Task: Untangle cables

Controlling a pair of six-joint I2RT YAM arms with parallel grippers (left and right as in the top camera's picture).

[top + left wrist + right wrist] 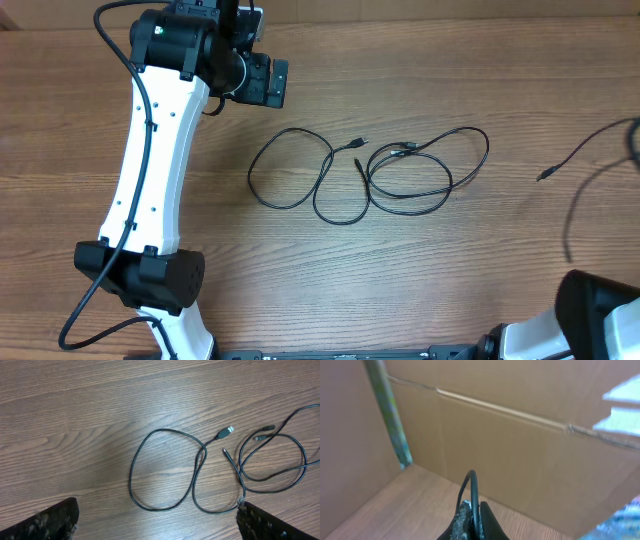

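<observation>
1. Wood-grain desk (400, 260). The right wrist view shows plain brown cardboard walls (520, 445) behind it.
2. The cables (370, 178) lie mid-desk in overlapping loops, ahead of the left pincer (157, 505), whose fingers are wide apart and hold nothing.
3. One stray cable (575, 155) hangs in the air well apart to the right and runs off the frame edge.
4. The right arm (600, 310) is cut off at the overhead corner, so its pincer isn't visible there.
5. Only the right wrist view shows the right pincer (472, 522): fingers together, clamped on a thin black cord (471, 485) arching up. It's the stray cable.
6. Blurred greenish pole (387, 415), unclear what it is.
7. Only the left wrist view resolves a silver-tipped plug (229, 429).
</observation>
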